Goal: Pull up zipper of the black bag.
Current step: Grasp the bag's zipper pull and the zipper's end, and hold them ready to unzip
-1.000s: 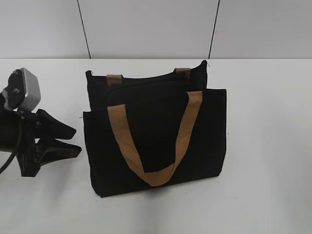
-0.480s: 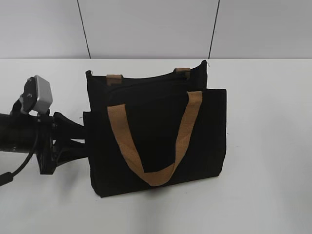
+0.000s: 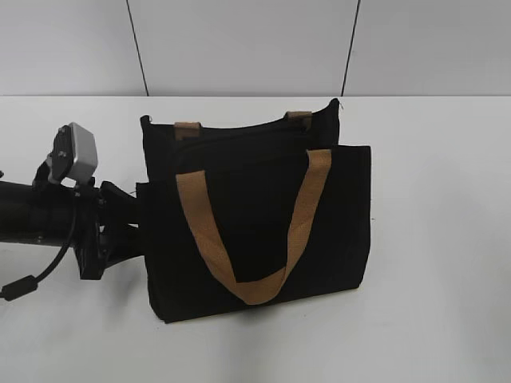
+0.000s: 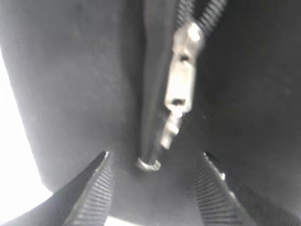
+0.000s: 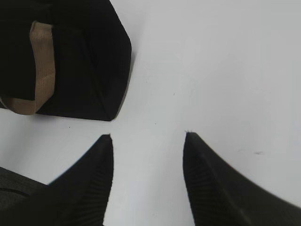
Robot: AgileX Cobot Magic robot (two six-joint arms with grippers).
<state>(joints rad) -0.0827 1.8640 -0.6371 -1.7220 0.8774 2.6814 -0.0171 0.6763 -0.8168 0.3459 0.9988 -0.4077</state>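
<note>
Since a second ago the left pincer [image 3: 132, 227] has slid in from just beside the black bag [image 3: 255, 215] to press against the bag's left edge. In its wrist view the jaws stand spread, with the zipper [image 4: 181, 84] pull between and just beyond them, silver ring end nearest; nothing is gripped yet. That straddle likely lines the jaws up to close on the pull. The bag stands upright on the white desk [image 3: 439, 239], tan handle [image 3: 243, 231] draped across its front. The right pincer [image 5: 148, 141] hovers open over bare desk, beside the bag's corner, idle.
</note>
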